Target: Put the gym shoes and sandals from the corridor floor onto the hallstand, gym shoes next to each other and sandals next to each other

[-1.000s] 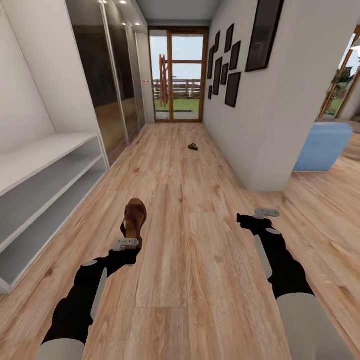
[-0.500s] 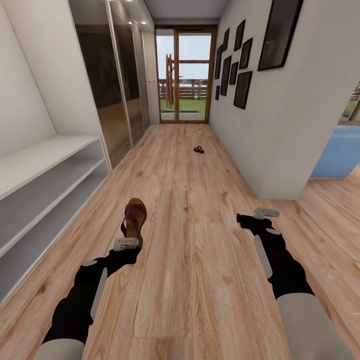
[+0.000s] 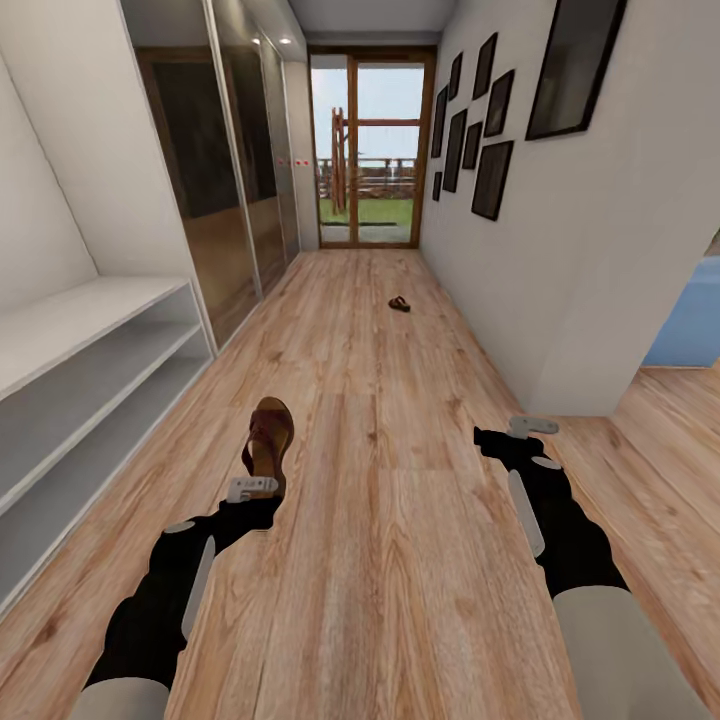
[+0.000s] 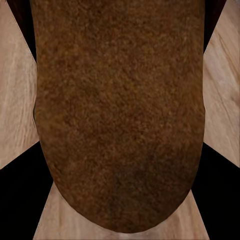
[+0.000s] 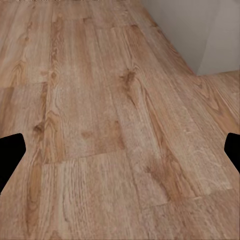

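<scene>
**A:** Sandal [image 3: 270, 443] pinched in the left gripper [image 3: 251, 489], toe pointing up and away down the corridor, long axis roughly in line with the forearm. Sole fills most of the left wrist view [image 4: 120, 115], dark fingers [image 4: 20, 200] hugging both sides of it. Clamped tight, off the floor [image 3: 400, 560] as far as can be judged.

**B:** And the right gripper [image 3: 533, 426]?

**A:** Carrying nothing. Fingertips [image 5: 10, 150] sit far out at the edges of the wrist view, just bare planks between them, so spread wide.

**B:** Rest of the footwear?

**A:** Second sandal [image 3: 399, 303] lying way down the hall, well apart from both arms, close to the right-hand wall, ahead and a bit right of centre. Too small to call its long axis for sure. No sneakers spotted anywhere.

**B:** Rack?

**A:** Pale grey shelf unit [image 3: 90, 340] along the left wall, near the left arm and slightly forward of it. Can't confirm from here that it's the proper hallstand, upper part is cut off.

**B:** So which arm for what?

**A:** Left one clearly nearer the shelves. Guessing a swing left with the held sandal to drop it there. Far sandal lies more on the right arm's side, but needs a drive first.
</scene>
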{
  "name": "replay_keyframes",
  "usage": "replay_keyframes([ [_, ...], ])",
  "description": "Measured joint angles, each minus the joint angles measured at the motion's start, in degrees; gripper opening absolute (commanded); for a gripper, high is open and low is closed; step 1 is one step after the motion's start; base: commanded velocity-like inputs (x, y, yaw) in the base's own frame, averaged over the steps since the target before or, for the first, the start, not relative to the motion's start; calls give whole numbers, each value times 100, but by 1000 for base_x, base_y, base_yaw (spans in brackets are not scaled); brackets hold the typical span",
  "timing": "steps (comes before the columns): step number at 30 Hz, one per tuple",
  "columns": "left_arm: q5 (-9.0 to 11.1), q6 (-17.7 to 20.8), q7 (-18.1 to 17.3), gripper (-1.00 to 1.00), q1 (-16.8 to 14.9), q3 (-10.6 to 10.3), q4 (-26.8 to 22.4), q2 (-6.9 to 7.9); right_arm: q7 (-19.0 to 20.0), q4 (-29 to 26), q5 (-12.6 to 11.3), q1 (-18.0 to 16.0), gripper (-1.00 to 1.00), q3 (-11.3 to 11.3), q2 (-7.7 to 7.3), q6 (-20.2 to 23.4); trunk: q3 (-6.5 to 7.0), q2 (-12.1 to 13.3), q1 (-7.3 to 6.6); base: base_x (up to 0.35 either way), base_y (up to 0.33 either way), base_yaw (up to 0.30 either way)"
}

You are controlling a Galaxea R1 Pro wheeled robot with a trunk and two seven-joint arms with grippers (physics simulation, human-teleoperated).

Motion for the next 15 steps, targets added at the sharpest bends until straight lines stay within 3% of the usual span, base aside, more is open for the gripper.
replay_keyframes([
  [15, 3, -7, 0, -100, -4, -8, 125, 0, -2, -1, 0, 0, 100, -2, 0, 2, 0, 0, 0, 347, -139, 0],
])
